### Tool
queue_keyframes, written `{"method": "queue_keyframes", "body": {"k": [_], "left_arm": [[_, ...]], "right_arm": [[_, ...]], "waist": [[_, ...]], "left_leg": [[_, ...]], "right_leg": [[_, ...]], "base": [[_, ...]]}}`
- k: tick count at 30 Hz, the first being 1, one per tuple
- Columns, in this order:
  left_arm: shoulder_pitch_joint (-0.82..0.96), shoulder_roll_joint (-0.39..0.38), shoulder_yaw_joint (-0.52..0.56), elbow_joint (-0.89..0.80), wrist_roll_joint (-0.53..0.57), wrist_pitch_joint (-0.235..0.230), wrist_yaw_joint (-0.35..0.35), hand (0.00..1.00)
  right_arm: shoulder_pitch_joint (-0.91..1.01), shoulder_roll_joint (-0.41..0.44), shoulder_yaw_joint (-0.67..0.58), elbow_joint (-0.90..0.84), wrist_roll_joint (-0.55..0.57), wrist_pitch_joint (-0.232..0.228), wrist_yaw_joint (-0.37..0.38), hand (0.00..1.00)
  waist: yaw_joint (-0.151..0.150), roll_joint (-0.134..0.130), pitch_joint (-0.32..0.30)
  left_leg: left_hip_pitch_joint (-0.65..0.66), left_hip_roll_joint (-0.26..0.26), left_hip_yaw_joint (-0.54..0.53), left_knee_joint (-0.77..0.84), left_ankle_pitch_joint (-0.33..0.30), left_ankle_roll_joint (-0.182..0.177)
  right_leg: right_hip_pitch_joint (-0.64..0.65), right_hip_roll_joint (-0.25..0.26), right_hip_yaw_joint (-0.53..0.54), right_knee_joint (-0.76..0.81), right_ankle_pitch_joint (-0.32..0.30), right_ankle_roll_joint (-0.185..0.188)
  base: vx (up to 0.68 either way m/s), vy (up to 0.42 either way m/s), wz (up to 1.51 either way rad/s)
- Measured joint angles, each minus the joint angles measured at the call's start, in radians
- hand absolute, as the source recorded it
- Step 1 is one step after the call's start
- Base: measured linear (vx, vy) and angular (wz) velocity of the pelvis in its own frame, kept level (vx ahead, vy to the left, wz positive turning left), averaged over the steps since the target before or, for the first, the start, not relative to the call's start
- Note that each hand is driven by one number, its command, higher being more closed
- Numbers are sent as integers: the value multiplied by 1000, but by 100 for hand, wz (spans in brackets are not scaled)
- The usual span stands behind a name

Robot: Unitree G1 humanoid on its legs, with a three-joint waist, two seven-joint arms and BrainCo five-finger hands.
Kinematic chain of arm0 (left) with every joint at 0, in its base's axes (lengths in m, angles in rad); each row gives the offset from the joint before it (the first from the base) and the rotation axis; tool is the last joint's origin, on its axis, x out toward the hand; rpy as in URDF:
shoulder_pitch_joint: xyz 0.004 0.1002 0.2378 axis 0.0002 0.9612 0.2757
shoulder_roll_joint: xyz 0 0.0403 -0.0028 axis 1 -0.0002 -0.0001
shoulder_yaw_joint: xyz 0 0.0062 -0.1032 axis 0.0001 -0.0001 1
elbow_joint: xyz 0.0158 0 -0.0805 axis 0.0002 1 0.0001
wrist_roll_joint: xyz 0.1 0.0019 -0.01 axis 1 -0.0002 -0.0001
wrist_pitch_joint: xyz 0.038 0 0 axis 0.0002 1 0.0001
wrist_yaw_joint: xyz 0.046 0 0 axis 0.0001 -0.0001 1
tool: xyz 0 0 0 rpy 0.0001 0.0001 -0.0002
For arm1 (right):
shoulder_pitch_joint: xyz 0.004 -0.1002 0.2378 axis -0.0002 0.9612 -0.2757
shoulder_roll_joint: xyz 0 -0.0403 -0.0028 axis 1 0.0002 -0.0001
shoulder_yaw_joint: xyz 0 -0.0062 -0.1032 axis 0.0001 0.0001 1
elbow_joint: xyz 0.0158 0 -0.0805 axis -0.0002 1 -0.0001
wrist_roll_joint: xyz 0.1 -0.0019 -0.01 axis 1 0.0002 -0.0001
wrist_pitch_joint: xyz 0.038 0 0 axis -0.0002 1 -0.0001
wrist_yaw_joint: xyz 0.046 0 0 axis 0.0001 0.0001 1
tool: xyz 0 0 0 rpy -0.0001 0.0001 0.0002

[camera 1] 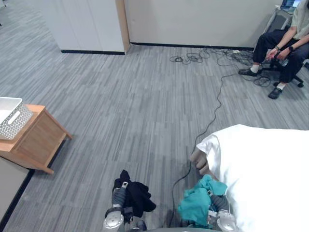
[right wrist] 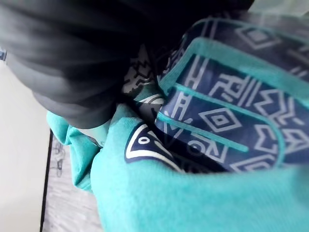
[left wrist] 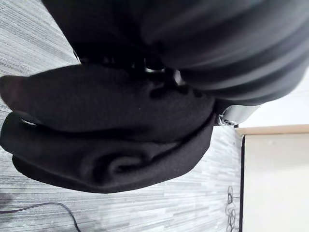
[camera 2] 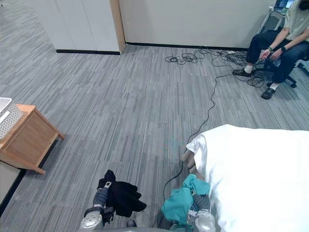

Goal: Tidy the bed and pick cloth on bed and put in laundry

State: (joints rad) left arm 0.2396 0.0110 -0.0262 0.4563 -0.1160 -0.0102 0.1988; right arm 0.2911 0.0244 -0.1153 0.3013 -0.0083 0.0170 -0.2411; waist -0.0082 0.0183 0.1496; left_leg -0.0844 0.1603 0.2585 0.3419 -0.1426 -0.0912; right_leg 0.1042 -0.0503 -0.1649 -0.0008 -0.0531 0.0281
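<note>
My left hand (camera 1: 119, 197) shows low in the left eye view, closed on a bunched black cloth (camera 1: 137, 195) that hangs above the carpet; the left wrist view has the same black cloth (left wrist: 106, 130) rolled up against the hand's cover. My right hand (camera 1: 218, 203) holds a teal cloth (camera 1: 195, 203) beside the bed's corner. Close up, that teal cloth (right wrist: 159, 193) has a navy patterned panel. The bed (camera 1: 270, 169) with its white cover lies at the right. A white perforated laundry basket (camera 1: 13, 118) stands on a low wooden table (camera 1: 41, 137) at the left.
A brown lump (camera 1: 198, 159) sits at the bed's near corner. A black cable (camera 1: 212, 116) runs across the grey carpet towards tangled cords (camera 1: 207, 57) by the far wall. A person sits on a chair (camera 1: 282, 46) at the back right. White cabinets (camera 1: 87, 24) line the back.
</note>
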Motion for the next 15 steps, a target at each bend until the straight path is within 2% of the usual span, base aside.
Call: {"method": "queue_keyframes", "body": {"k": [1, 2, 3, 5, 6, 7, 8, 9, 10, 11, 12, 13, 14, 15], "left_arm": [[0, -2, 4, -18, -1, 0, 0, 100], [-1, -6, 7, -30, 0, 0, -2, 100], [-3, -15, 6, -50, 0, 1, -3, 100], [-9, -22, 4, -78, 0, 0, -3, 100], [-15, -25, 4, -96, 0, 0, -3, 100], [-16, -26, 7, -118, 0, 0, -3, 100], [-16, -26, 8, -130, 0, 0, -3, 100], [-16, -26, 9, -143, 1, 0, -5, 100], [-17, -23, 20, -148, 1, 1, -8, 100], [-11, -26, 20, -148, 2, 2, -15, 100], [-11, -27, 18, -145, 2, 3, -19, 100], [-21, -21, 17, -143, 2, 3, -23, 100], [-23, -7, 9, -143, 1, 4, -24, 100], [-23, 6, 4, -142, 1, 5, -23, 100]], "right_arm": [[-6, -7, -1, -29, 0, -2, -1, 100], [-11, -13, -4, -36, 0, -2, -1, 100], [-21, -24, -7, -41, 0, -2, -2, 100], [-34, -59, -30, -41, 0, -1, -5, 100], [-37, -76, -45, -40, -1, 1, -10, 100], [-44, -84, -57, -40, -2, 4, -14, 100], [-51, -89, -58, -40, -3, 5, -16, 100], [-58, -97, -56, -38, -10, 10, -15, 100], [-63, -99, -49, -20, -25, 14, -13, 100], [-47, -97, -35, -10, -36, 13, -5, 100], [-44, -94, -31, -9, -44, 13, 2, 100], [-51, -79, -29, -7, -53, 13, 12, 100], [-65, -55, -25, 9, -70, 13, 28, 100], [-69, -47, -23, 24, -76, 13, 30, 100]], "waist": [[-4, -8, 10], [-5, -26, 22], [4, -30, 27], [15, -20, 33], [20, -14, 37], [28, -3, 37], [29, 7, 38], [29, 19, 37], [26, -4, 38], [23, -36, 30], [25, -44, 29], [24, -56, 40], [19, -82, 62], [16, -92, 69]], "left_leg": [[-65, 10, -5, 115, 20, -30], [-107, 15, -3, 170, 14, -37], [-153, 9, 6, 190, 1, -18], [-194, -13, 21, 100, -3, -9], [-206, -37, 24, -14, 11, -7], [-221, -43, 25, -141, 37, -30], [-231, -33, 26, -171, 38, -33], [-247, -19, 32, -164, 47, -24], [-236, -49, 47, -101, 84, 44], [-219, -79, 52, -86, 71, 70], [-210, -89, 62, -75, 59, 102], [-176, -107, 73, -72, 23, 121], [-102, -134, 74, -95, -1, 118], [-63, -145, 69, -105, -14, 118]], "right_leg": [[7, -5, 0, -3, -7, -9], [7, -14, -5, -3, -10, -11], [-1, -39, -11, 4, -21, -6], [-6, -72, -25, 5, -35, 11], [-5, -96, -28, 5, -46, 28], [-5, -110, -27, 3, -60, 48], [-3, -109, -26, 3, -72, 55], [4, -105, -24, 7, -87, 71], [50, -142, -18, 10, -126, 72], [53, -181, -14, 68, -146, 74], [15, -204, -12, 171, -161, 91], [-100, -247, 19, 456, -164, 106], [-213, -281, 72, 764, -113, 113], [-248, -287, 83, 887, -108, 112]], "base": [[62, -30, 42], [78, -26, 43], [95, 7, 25], [146, 80, 19], [239, 179, 16], [269, 203, 8], [335, 257, -5], [436, 301, -8], [581, 291, -6], [520, 189, -4], [501, 157, -9], [490, 193, -7], [491, 193, -3], [524, 138, 6]]}}
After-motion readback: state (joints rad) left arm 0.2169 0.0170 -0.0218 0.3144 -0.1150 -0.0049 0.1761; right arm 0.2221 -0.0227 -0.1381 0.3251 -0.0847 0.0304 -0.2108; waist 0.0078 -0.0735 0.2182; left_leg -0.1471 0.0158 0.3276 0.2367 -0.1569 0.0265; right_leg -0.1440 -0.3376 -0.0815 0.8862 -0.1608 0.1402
